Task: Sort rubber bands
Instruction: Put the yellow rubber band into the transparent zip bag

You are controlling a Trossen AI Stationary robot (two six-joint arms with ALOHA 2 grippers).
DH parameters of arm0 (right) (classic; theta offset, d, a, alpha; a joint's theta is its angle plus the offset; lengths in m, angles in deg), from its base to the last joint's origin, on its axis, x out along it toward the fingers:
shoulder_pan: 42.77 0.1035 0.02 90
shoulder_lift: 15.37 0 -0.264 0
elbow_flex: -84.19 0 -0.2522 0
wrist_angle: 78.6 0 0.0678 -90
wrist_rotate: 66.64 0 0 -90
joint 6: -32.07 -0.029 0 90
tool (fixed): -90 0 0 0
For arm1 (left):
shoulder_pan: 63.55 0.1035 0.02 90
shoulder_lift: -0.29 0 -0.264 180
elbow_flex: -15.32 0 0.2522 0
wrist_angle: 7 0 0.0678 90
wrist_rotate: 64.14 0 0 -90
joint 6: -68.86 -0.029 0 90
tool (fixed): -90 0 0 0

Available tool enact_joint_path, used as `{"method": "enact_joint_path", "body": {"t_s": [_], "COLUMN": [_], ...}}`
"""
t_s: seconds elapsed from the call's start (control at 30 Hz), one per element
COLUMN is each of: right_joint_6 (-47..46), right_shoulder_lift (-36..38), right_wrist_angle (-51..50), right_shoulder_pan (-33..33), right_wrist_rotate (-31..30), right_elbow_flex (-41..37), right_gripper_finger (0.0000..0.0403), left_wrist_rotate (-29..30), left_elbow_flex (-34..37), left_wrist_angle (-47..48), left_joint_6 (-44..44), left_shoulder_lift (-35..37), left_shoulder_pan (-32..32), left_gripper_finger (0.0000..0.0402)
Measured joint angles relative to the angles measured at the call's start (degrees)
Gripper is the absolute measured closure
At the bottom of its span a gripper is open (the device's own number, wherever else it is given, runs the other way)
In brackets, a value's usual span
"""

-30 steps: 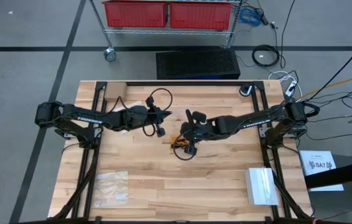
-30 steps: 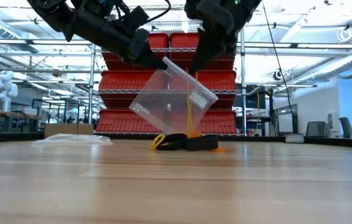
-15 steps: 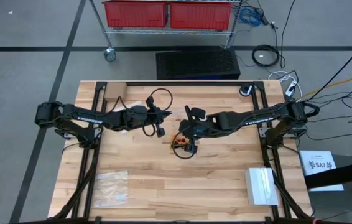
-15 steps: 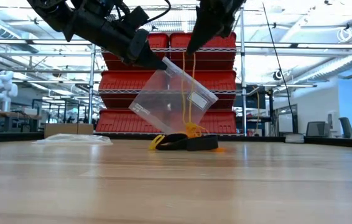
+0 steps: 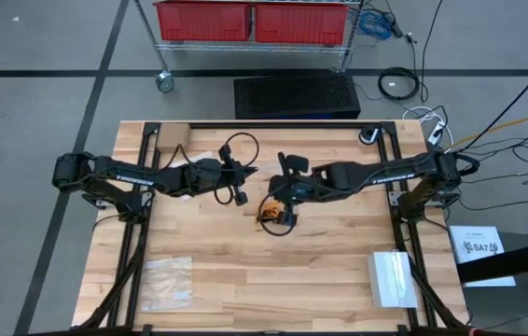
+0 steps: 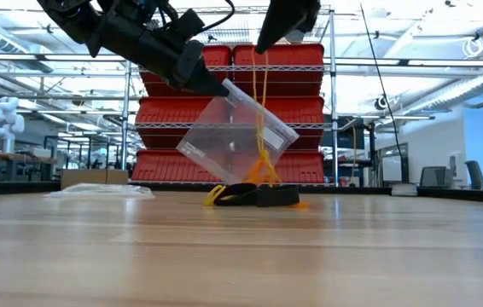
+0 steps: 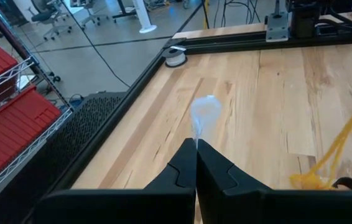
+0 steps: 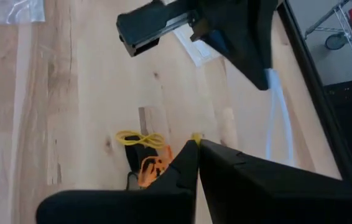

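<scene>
Rubber bands lie in a small yellow, orange and black pile (image 6: 254,194) (image 5: 270,216) at the table's middle. My right gripper (image 6: 263,47) (image 8: 196,144) is above the pile, shut on yellow bands (image 6: 263,111) that stretch up from it. My left gripper (image 6: 218,86) (image 7: 196,147), just left of the pile and also raised, is shut on a clear plastic bag (image 6: 233,136) (image 7: 204,115). The high view barely shows the bag. My left gripper pinches the clear bag's upper edge (image 7: 196,138) between its two shut fingers, coming in slanting down from the table's left. The bag hangs tilted below the fingertips, its lower edge (image 6: 203,158) above the table. My right gripper pinches the upper end of the yellow bands (image 8: 196,136) between its fingertips from above, pointing down. The strands (image 6: 264,128) run taut down to the pile, which rests on the table.
Another clear bag (image 5: 167,281) lies flat near the table's near left corner, and a white box (image 5: 393,277) sits near the near right edge. A cardboard piece (image 5: 173,138) and a tape roll (image 5: 368,135) lie at the far edge. Red bins (image 6: 224,111) stand behind the table.
My right gripper has risen from just above the pile, staying shut on the yellow bands. The bands have been drawn up into long taut strands while the rest of the pile stays on the table. My left gripper and its bag have kept still.
</scene>
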Motion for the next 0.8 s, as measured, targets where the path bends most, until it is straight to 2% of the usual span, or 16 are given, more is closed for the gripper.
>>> {"method": "enact_joint_path", "body": {"t_s": [0.17,0.47,0.63,0.8], "right_joint_6": [0.01,-1.92,-5.08,-8.28], "right_shoulder_lift": [0.00,0.00,-0.15,-0.28], "right_wrist_angle": [-5.81,-12.66,-14.94,-13.23], "right_shoulder_pan": [0.33,1.76,1.90,1.88], "right_wrist_rotate": [-5.10,-10.01,-10.36,-9.78], "right_elbow_flex": [2.96,6.64,6.38,0.44], "right_gripper_finger": [0.0403,0.0403,0.0403,0.0403], "left_wrist_rotate": [0.00,0.00,0.00,0.02], "left_elbow_flex": [-0.01,-0.01,-0.02,-0.01], "left_wrist_angle": [0.03,0.99,0.98,0.94], "left_joint_6": [-0.02,-0.02,-0.04,-0.06], "left_shoulder_lift": [0.00,0.00,0.00,0.00], "left_shoulder_pan": [-0.01,0.00,0.00,0.00], "left_gripper_finger": [0.0402,0.0402,0.0402,0.0402]}}
